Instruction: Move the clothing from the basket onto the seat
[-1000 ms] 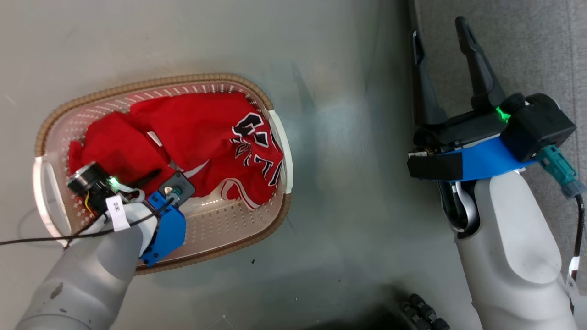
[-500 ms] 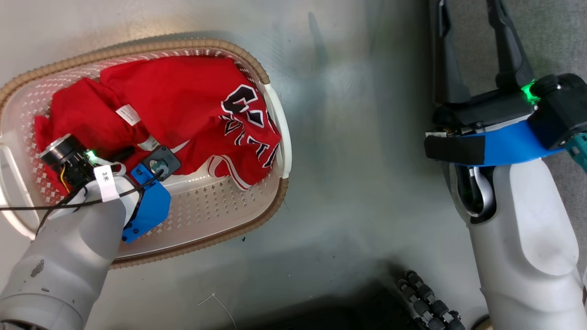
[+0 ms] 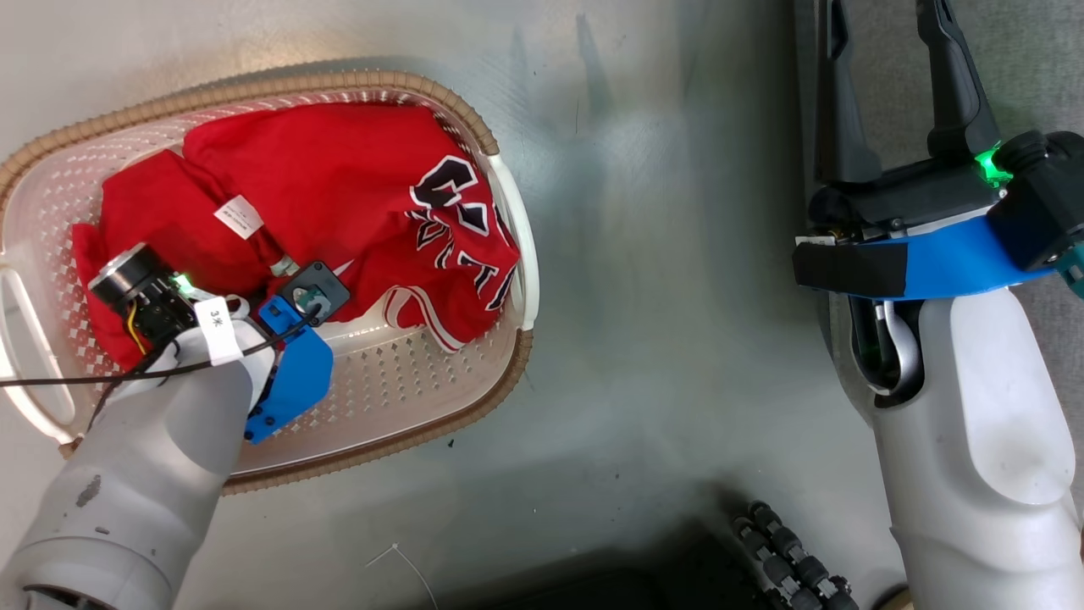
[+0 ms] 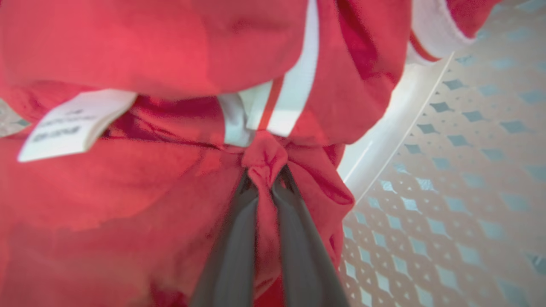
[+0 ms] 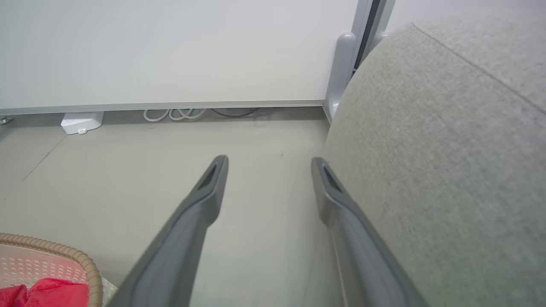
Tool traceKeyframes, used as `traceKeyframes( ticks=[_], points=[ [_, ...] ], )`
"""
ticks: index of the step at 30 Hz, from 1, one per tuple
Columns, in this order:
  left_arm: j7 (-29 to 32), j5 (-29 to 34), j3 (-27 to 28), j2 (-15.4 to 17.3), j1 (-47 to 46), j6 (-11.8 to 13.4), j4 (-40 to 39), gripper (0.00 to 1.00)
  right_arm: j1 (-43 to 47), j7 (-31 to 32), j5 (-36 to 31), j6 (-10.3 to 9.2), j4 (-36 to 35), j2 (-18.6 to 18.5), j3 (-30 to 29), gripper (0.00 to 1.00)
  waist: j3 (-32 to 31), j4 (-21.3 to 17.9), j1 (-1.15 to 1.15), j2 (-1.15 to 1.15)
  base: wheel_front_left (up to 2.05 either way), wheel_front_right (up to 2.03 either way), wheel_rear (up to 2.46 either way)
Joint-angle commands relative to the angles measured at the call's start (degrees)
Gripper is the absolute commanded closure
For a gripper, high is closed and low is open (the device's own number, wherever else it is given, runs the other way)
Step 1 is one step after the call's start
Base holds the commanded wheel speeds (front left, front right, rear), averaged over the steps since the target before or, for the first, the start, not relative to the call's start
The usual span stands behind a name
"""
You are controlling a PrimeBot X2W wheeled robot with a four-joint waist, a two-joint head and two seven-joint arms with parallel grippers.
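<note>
Soft, crumpled bright red clothing (image 3: 339,186), including a jersey with black-white lettering and white trim, is lying bunched inside the oval perforated cream plastic basket (image 3: 398,390). The basket, with its brown woven-look rim, is sitting on the smooth floor (image 3: 660,296). Left fingers (image 4: 232,256) are pinching a red fabric fold. Right fingers (image 5: 209,192) are hanging spread beside the grey textured seat (image 5: 448,149).

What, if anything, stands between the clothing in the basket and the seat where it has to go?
Nothing visible blocks the way. The left gripper is shut on the clothing, which must first lift over the basket wall; floor lies between basket and seat. The open right gripper hangs at the seat's edge.
</note>
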Motion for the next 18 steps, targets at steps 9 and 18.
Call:
traceKeyframes(
  ticks=[9,18],
  points=[
    [-2.4,-1.6,-0.3,-2.6,2.0,0.9,0.1,1.00,1.2,-0.3,-0.6,-0.04,0.9,-0.1,-0.4,0.00,-4.1,1.2,0.00,0.00,0.00,0.00,0.00],
    [-7.1,-4.4,0.1,-3.9,4.6,-0.3,0.1,1.00,3.3,-0.3,-1.3,-0.04,2.4,-0.1,-0.4,0.00,-10.8,3.5,0.00,0.00,0.00,0.00,0.00]
  ],
)
